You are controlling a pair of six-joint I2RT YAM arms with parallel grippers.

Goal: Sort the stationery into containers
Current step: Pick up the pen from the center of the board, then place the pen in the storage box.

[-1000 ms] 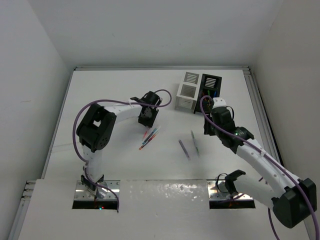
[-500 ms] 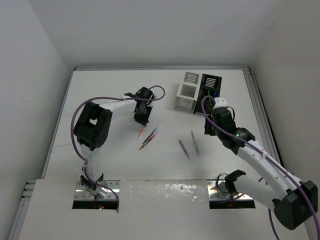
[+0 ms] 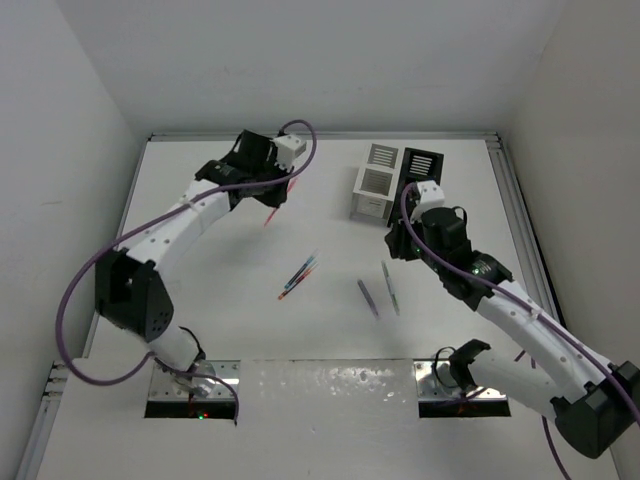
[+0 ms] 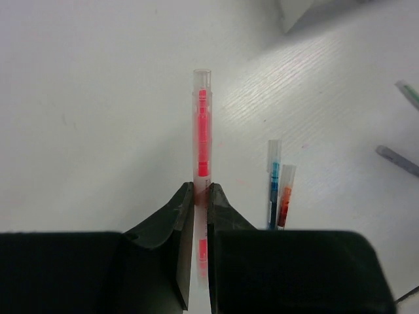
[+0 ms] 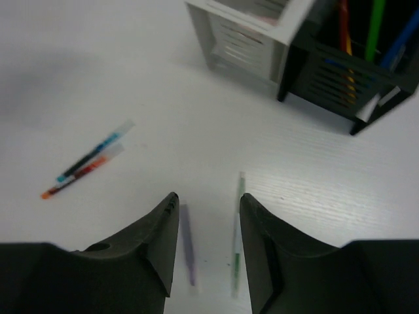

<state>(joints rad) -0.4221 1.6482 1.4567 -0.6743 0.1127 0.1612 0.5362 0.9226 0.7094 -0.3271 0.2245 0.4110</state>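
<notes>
My left gripper (image 3: pixel 282 190) is shut on a red pen (image 4: pixel 202 137) and holds it raised above the table, left of the white container (image 3: pixel 374 182); the pen (image 3: pixel 277 207) hangs below it. The black container (image 3: pixel 420 174) stands beside the white one and holds several pens (image 5: pixel 374 23). My right gripper (image 5: pixel 208 203) is open and empty above a purple pen (image 5: pixel 188 245) and a green pen (image 5: pixel 237 229). A blue pen (image 3: pixel 303 269) and an orange pen (image 3: pixel 296 280) lie side by side mid-table. The pink eraser is not in view.
The white container (image 5: pixel 242 33) and black container (image 5: pixel 347 72) stand at the back right near the table's right rail (image 3: pixel 515 215). White walls enclose the table on three sides.
My left gripper has lifted the red pen off the table from beside the blue and orange pens and moved toward the back of the table. My right gripper has shifted slightly left.
</notes>
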